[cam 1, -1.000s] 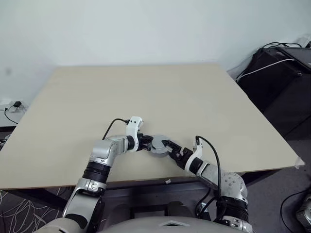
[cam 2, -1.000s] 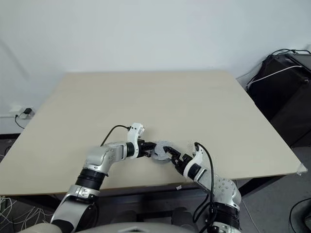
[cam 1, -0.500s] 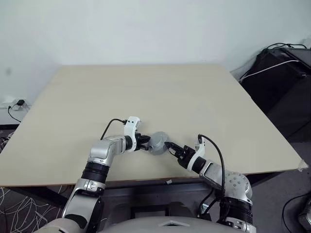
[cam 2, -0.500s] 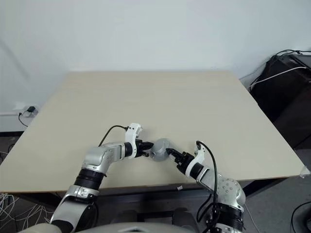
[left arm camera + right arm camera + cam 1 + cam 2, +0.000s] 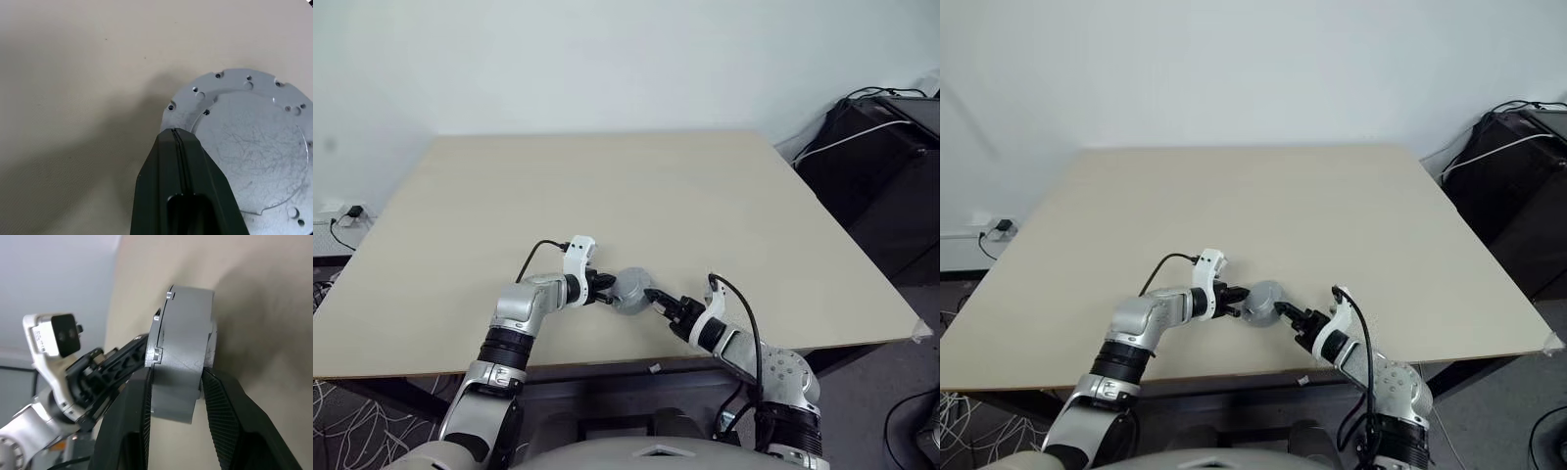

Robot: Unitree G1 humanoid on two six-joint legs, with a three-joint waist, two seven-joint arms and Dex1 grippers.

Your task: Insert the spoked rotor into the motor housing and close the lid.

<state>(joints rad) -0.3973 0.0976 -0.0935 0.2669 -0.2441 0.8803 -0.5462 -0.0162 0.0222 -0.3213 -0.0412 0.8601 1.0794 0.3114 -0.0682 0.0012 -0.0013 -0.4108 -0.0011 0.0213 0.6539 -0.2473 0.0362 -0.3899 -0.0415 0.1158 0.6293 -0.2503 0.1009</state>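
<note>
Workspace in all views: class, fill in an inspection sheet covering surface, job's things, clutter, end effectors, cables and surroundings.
Surface: beige table, bare around the work.
Job's things: grey motor unit held on edge between both arms; its lid shows a plain face with screw holes. Spoked rotor: nothing seen.
Clutter: nothing seen.
End effectors: left end effector shut, tip at the lid's rim; right end effector clamped across the unit's two faces.
Cables: black wrist cable on the left arm; white cable over the black equipment.
Surroundings: white wall, wall socket.
</note>
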